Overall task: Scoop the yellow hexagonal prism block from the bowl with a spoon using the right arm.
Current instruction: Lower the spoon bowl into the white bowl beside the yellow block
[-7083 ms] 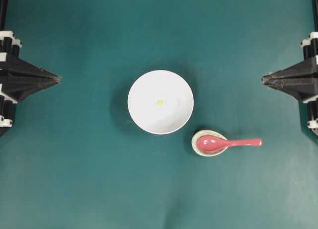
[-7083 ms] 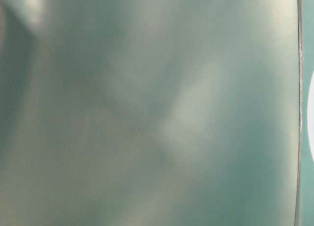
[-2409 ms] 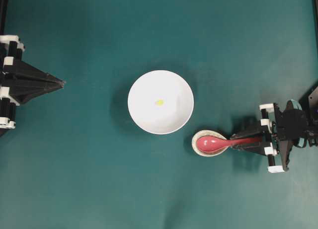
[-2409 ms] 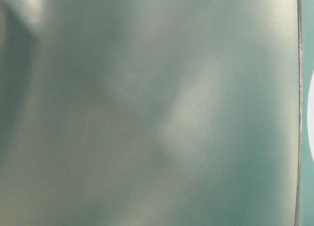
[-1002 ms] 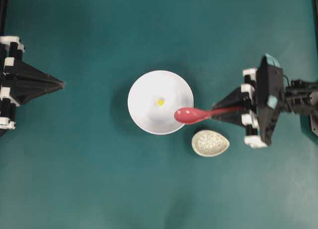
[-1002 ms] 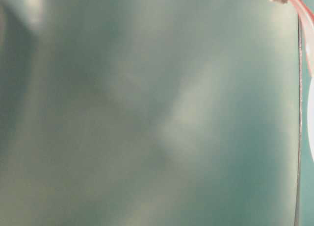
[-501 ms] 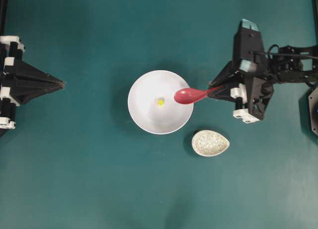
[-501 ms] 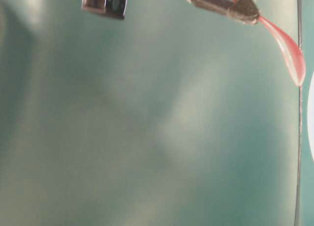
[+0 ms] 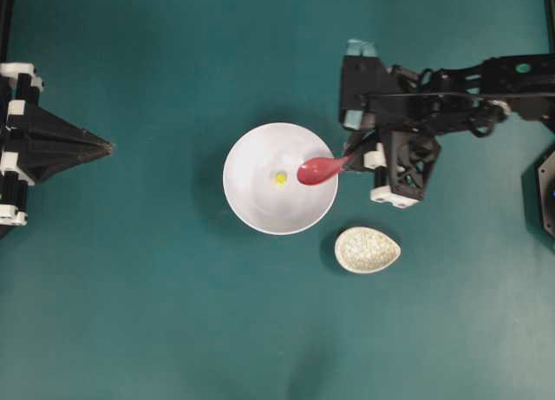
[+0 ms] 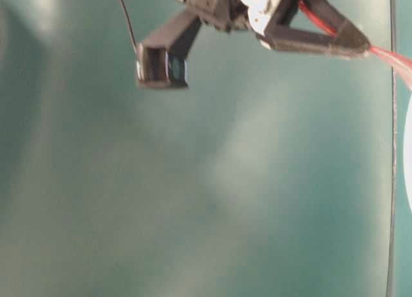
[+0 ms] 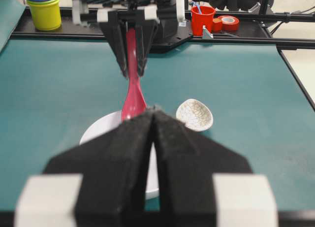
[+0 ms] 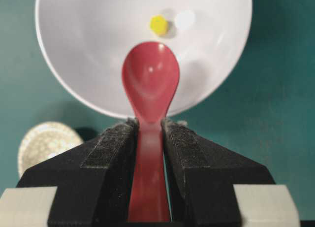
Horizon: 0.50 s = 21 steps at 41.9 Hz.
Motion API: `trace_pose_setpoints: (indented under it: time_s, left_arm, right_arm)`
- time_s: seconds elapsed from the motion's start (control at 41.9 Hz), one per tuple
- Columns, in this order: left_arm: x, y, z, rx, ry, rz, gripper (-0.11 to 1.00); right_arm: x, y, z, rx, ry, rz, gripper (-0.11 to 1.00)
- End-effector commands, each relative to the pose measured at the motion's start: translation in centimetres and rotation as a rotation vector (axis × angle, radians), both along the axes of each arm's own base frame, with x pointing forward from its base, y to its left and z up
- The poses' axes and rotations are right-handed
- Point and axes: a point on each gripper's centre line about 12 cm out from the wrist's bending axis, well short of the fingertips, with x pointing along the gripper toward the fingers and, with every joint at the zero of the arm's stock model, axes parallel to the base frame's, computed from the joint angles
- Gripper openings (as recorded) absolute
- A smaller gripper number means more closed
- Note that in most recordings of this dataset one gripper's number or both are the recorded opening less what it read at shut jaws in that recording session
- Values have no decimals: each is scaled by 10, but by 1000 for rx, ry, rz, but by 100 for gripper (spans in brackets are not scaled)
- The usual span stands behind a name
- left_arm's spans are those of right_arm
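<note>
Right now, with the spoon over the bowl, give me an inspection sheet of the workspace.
Surface: teal mat, bare around the dishes.
Job's things: spoon scoop hangs over bowl; yellow block lies inside, not yet in the scoop.
Clutter: speckled spoon rest, empty, beside the bowl.
Grippers: right gripper shut on the spoon handle; left gripper shut, parked apart.
Cables: black cable on the right arm.
Surroundings: stacked cups, red cup, tape rolls beyond the mat.

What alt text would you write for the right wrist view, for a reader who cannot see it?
A glossy red spoon, its handle clamped between the black jaws of the right gripper, reaches over a white bowl with its scoop just short of a tiny yellow block. A speckled spoon rest sits at lower left on the teal table.
</note>
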Motion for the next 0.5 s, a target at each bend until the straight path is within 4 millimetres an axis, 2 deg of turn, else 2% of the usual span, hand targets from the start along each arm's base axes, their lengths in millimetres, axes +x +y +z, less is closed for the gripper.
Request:
trace_pose_setpoints:
  time_s: [0.0, 0.191, 0.477]
  left_arm:
    - [3, 0, 4, 0, -8, -2, -1]
    - [2, 0, 4, -2, -8, -1, -1]
    - [2, 0, 4, 0, -8, -2, -1]
  right_arm:
    - [10, -2, 13, -9, -17, 9, 22]
    - [20, -4, 4, -5, 19, 15, 22]
    - [24, -4, -8, 0, 48, 16, 22]
